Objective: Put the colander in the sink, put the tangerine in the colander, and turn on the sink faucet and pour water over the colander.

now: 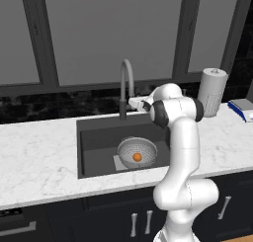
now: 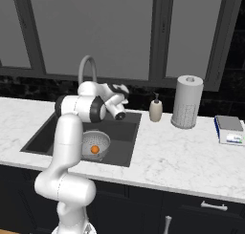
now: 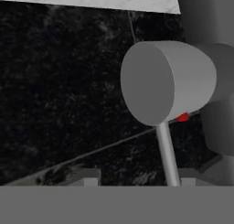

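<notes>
The silver-grey colander (image 1: 137, 150) (image 2: 96, 143) stands in the dark sink (image 1: 95, 146) (image 2: 46, 132), with the orange tangerine (image 1: 137, 157) (image 2: 94, 149) inside it. The gooseneck faucet (image 1: 126, 80) (image 2: 87, 67) rises behind the basin, and no water comes from its spout. My gripper (image 1: 134, 104) (image 3: 137, 179) hovers just right of the faucet's base, above the sink's back edge. In the hand view the faucet's grey valve cylinder (image 3: 167, 81) with a red mark is very close. Its thin lever rod (image 3: 167, 154) runs down between my open fingertips, nearer the right one.
A soap dispenser (image 2: 155, 109) and a paper towel roll (image 1: 212, 92) (image 2: 186, 101) stand on the marble counter (image 1: 39, 152) right of the sink. A blue-and-white kitchen scale lies at the far right. Dark backsplash and windows close off the back.
</notes>
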